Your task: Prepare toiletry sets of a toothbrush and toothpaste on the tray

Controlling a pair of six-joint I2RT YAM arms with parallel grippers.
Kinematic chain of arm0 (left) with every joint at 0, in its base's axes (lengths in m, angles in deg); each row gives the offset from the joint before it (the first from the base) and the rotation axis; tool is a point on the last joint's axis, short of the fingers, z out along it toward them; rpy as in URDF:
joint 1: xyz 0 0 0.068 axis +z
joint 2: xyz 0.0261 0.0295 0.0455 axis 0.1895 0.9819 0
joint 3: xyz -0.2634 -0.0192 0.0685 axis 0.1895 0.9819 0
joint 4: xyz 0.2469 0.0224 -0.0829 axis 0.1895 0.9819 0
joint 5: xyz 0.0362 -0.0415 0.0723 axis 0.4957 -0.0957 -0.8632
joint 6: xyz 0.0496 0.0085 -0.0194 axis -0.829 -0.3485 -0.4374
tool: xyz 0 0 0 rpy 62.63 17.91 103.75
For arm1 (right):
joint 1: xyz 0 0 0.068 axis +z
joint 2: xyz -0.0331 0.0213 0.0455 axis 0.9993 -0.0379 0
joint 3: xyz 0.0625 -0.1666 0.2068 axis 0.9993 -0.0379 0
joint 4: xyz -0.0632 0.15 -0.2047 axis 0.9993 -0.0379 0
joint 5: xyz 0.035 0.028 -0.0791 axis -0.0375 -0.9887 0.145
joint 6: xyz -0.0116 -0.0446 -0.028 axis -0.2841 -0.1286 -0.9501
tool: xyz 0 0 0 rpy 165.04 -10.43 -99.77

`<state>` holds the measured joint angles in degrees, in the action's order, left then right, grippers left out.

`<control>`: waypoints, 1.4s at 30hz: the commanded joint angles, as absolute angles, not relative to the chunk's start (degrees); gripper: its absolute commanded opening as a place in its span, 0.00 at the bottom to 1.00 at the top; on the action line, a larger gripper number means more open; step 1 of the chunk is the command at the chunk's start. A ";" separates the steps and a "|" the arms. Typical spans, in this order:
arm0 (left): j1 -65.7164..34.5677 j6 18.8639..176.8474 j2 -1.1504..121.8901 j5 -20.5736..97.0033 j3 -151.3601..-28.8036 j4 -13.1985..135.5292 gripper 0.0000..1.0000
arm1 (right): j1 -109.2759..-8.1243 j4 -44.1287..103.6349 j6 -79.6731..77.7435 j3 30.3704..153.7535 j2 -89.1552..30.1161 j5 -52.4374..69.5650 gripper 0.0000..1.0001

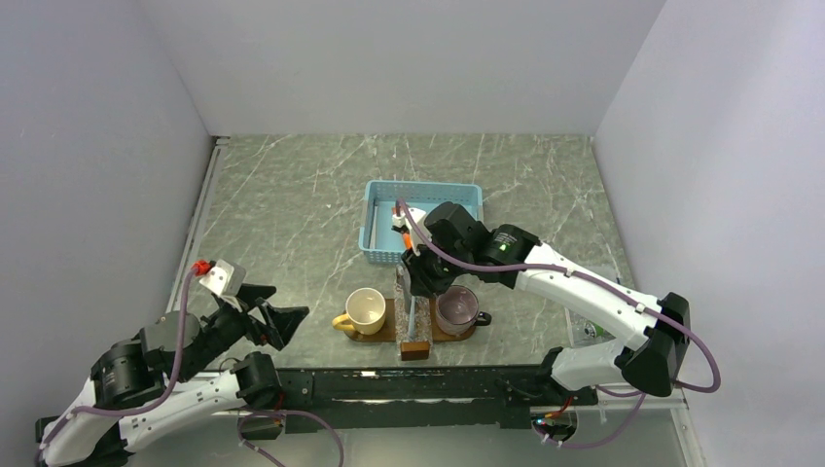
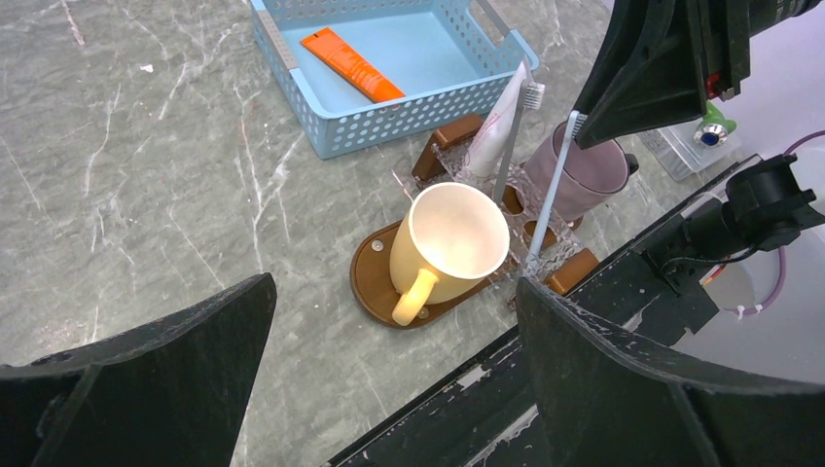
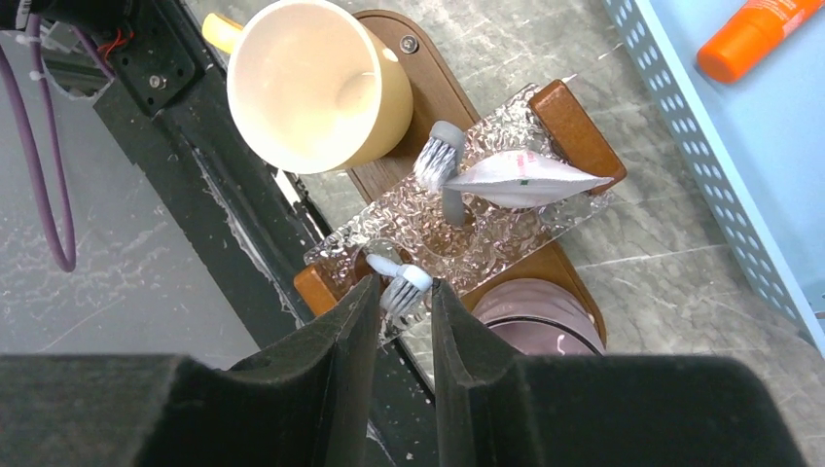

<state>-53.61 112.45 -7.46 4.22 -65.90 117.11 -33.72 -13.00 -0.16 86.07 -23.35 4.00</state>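
Note:
The dark-brown wooden tray lies near the table's front edge, with a clear textured holder set across it. A pale-blue toothbrush stands upright in the holder's near end; it also shows in the left wrist view. My right gripper hangs over it, its fingers opening around the brush head. A grey toothbrush and a white toothpaste tube stand in the holder's far end. An orange toothpaste tube lies in the light-blue basket. My left gripper is open and empty, left of the tray.
A yellow cup stands on the tray's left end and a purple cup on its right end. A small clear plastic box sits right of the tray. The black rail of the arm bases runs along the near edge.

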 commanded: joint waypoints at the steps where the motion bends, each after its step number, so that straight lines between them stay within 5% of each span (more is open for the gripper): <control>1: -53.72 111.76 -6.09 4.22 -65.68 115.06 0.99 | -33.57 -10.48 0.76 85.82 -22.07 5.86 0.29; 28: -53.67 110.60 -1.47 3.84 -66.41 113.85 0.99 | -34.30 -5.86 4.68 83.91 -11.73 22.13 0.44; 35: -53.69 110.26 3.75 2.06 -67.35 111.94 0.99 | -34.21 -4.34 7.13 79.59 -6.57 29.90 0.58; 42: -53.60 110.11 10.71 -2.05 -70.96 110.87 0.99 | -36.41 -2.19 9.36 74.79 -1.49 37.22 0.83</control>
